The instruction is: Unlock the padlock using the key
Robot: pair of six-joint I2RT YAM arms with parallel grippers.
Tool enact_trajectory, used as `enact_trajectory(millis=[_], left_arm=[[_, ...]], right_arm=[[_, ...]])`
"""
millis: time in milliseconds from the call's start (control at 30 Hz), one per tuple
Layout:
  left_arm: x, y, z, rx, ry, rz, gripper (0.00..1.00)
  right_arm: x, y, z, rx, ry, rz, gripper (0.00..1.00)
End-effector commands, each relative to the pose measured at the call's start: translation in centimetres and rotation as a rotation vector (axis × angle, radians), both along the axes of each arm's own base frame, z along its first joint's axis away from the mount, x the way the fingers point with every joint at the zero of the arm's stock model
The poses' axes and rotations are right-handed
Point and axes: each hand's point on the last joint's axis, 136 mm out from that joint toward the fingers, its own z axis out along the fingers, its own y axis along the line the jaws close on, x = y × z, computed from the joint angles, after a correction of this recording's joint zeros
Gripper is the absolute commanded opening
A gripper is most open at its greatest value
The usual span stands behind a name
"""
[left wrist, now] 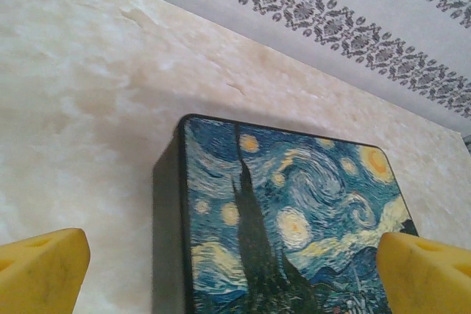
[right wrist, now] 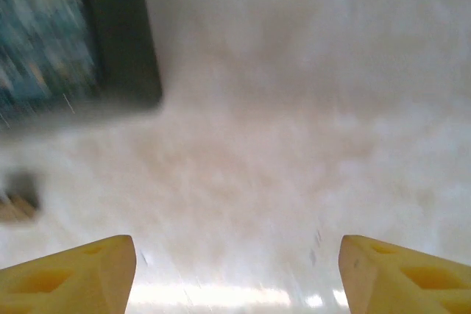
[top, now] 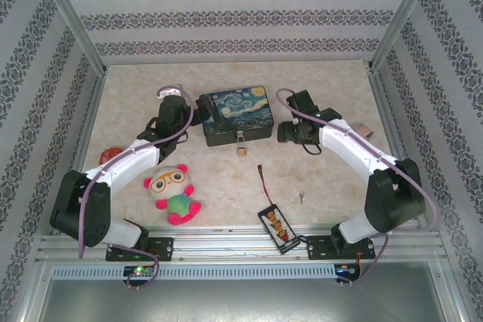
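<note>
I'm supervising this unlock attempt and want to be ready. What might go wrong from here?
The key is tiny and lies flat near the thin wire; a pinch may miss it or snag that wire. The padlock hangs at the front of the tin box; pushing the key in might slide the box.

Two robot arms, the left arm (top: 124,160) and right arm (top: 355,148), with white shells, black joints and looping lilac cables (top: 172,90). The left end effector (left wrist: 234,273) and right end effector (right wrist: 237,273) carry blunt yellow wedge fingers (left wrist: 40,270).
</note>
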Motion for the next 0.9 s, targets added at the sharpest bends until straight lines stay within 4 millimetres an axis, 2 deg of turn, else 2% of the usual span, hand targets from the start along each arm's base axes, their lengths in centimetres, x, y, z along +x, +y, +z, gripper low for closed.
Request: enact_trajectory(millis=[0,133,233,333,567,867], left_arm=[[-0.6,0.6,1.4,0.020,-0.035,-0.022,0.99],[-0.8,0.9,2.0,0.039,-0.049,-0.021,0.99],[-0.6,0.6,2.1,0.026,-0.058,-0.035,0.99],[-0.3,0.1,2.0,0.007,-0.056,-0.047,0.99],[0.3,-1.0,1.0,-0.026,-0.027,-0.080,0.99],[0.2,-0.7,0.3,-0.014,-0.005,-0.068,0.99]], right_arm=[[-6.5,-2.5,-1.8,-0.104,0.167,-0.014,0.66],[-11.6,-3.0,-3.8,-0.076,0.298,-0.031,0.54],[-14.0,-2.7,-5.0,-0.012,0.353,-0.053,0.49],[-15.4,-2.5,-6.1,0.029,0.390,-0.087,0.47],[-15.5,-2.8,-7.9,0.015,0.416,-0.123,0.39],[-14.4,-2.3,-9.6,0.009,0.453,-0.113,0.33]])
